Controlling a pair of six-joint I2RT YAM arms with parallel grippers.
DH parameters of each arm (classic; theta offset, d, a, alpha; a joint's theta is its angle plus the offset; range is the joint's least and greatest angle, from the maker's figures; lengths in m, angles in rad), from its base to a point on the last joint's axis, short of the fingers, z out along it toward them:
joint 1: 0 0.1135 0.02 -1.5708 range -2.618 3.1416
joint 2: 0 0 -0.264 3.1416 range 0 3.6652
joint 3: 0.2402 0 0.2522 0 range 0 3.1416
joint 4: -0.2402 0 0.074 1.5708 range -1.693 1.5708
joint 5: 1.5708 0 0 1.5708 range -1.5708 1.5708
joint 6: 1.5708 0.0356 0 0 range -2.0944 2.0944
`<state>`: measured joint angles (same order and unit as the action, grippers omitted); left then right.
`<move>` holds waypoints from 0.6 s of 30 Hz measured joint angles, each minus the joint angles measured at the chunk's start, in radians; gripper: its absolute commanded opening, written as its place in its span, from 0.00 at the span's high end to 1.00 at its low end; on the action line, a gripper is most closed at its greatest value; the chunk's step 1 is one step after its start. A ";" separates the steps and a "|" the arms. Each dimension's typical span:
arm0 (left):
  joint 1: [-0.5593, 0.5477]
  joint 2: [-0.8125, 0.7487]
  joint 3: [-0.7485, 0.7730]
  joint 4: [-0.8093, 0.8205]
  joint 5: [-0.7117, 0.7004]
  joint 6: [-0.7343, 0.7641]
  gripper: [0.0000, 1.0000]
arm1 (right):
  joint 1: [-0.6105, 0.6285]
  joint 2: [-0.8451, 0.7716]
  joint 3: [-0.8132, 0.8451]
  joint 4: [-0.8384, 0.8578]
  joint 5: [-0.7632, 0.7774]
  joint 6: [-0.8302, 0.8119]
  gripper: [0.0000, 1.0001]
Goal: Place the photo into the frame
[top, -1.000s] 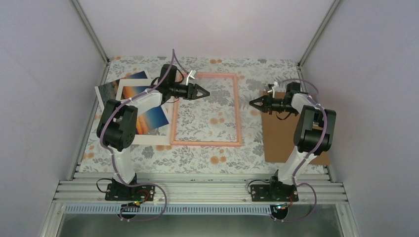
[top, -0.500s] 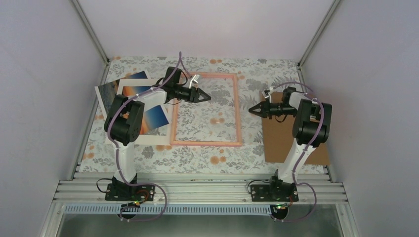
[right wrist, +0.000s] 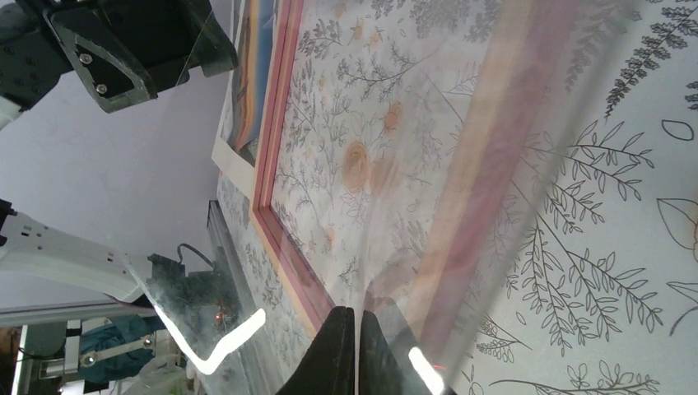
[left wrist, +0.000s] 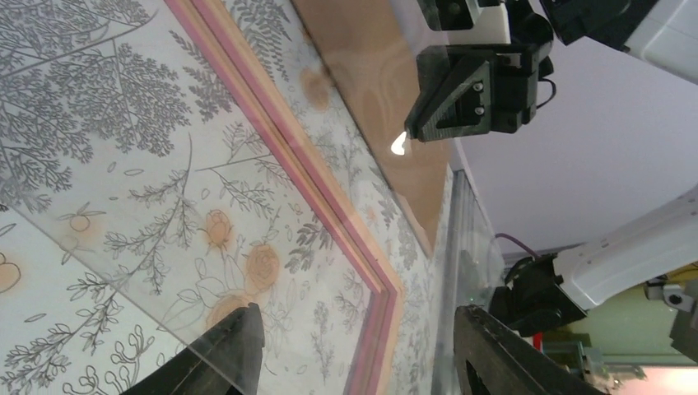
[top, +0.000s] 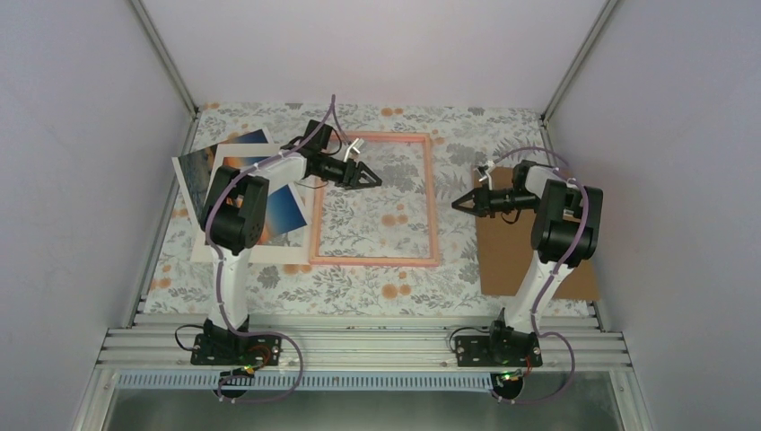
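— How far along would you say this is?

— Early, by my reckoning. The frame [top: 375,261] lies flat in the middle of the table [top: 359,289], towards the far edge, and only the table's flowered pattern shows through it. The photo [top: 285,208] is outside it, near the left edge, lying with the white mat board [top: 220,250] just beside the frame's left rail.

— And the pincers?

— The left gripper [top: 369,178] hangs over the frame's opening, jaws apart, with nothing solid between them. The right gripper [top: 459,203] is just off the frame's right rail, clenched tight (a clear sheet [right wrist: 494,164] seems to run up to its tips in its own wrist view, but I cannot tell whether it is nipped).

— The brown board?

— The backing board [top: 529,260] lies along the right edge, partly under the right arm and well apart from the photo.

— So what is left?

— Nearly all of it, I judge. The photo has yet to be picked up, carried across the left rail and laid square inside the frame. Neither pincer is on it.
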<state>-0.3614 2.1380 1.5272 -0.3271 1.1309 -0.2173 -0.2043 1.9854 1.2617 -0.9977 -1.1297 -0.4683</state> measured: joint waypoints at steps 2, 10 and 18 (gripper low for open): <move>0.005 0.003 0.007 -0.016 0.024 0.000 0.41 | 0.000 0.000 0.000 -0.010 0.001 -0.022 0.96; 0.003 0.063 0.043 -0.022 0.094 -0.007 0.59 | 0.000 0.000 0.012 -0.025 -0.006 -0.061 0.96; 0.005 0.074 0.060 -0.058 0.072 0.013 0.83 | 0.000 0.007 0.030 -0.019 -0.005 -0.061 0.96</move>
<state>-0.3565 2.2124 1.5875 -0.3851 1.2030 -0.2039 -0.2043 1.9923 1.2919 -1.0164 -1.1343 -0.5293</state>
